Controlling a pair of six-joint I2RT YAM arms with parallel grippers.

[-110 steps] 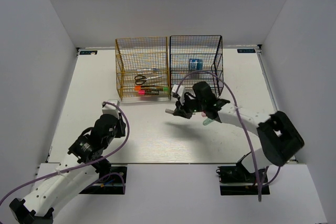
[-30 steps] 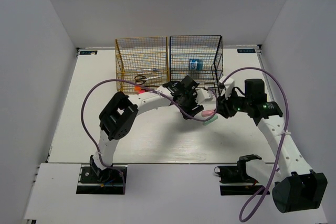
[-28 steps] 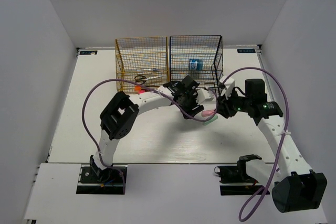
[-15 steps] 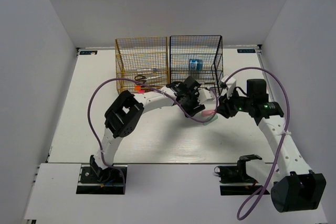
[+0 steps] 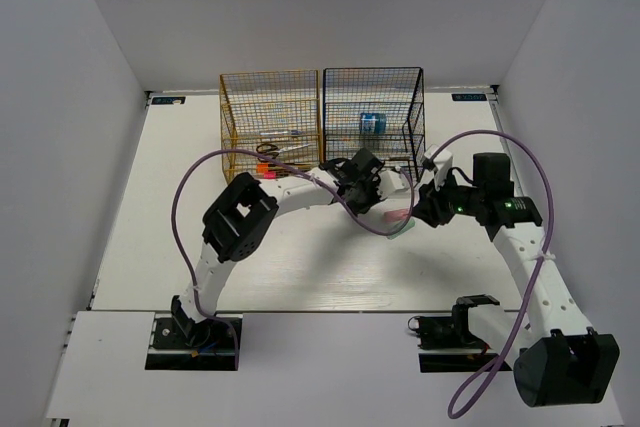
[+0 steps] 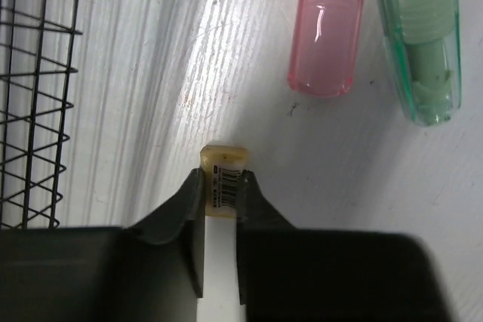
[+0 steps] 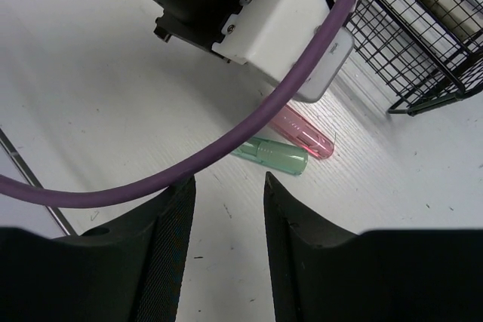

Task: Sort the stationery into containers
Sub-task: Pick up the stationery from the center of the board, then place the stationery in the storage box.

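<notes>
While the outstretched left gripper point(image 6: 221, 186) clamps the beige cube point(image 6: 223, 158), the right gripper point(image 7: 227, 213) hovers parted.

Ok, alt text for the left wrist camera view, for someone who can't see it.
The left pincer grips a small beige block with a barcode label over the white table. A pink piece and a mint piece lie side by side at upper right; the black rack lines the left edge.
</notes>
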